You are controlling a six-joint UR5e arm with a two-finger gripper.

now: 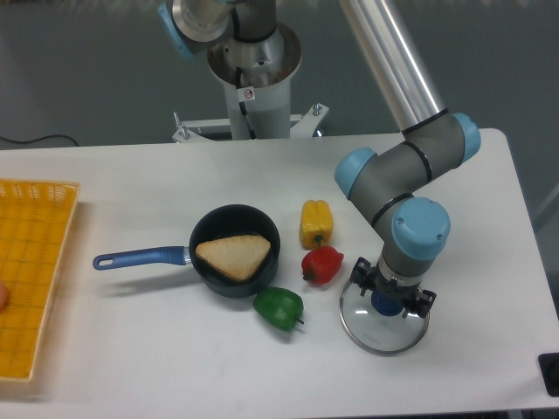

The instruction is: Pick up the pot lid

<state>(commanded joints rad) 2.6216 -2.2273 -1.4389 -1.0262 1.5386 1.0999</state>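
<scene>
A round glass pot lid [384, 327] with a metal rim lies flat on the white table at the front right. Its blue knob [385, 304] shows at the centre. My gripper [389, 299] hangs straight down over the lid, its fingers on either side of the knob. The fingertips are spread wide and do not press on the knob. The lid's rim rests on the table.
A dark pan [236, 250] with a blue handle [140, 257] holds a toast slice [232, 256]. Yellow pepper [315, 223], red pepper [322, 264] and green pepper [279, 306] lie between pan and lid. A yellow basket [33, 279] sits at the left edge.
</scene>
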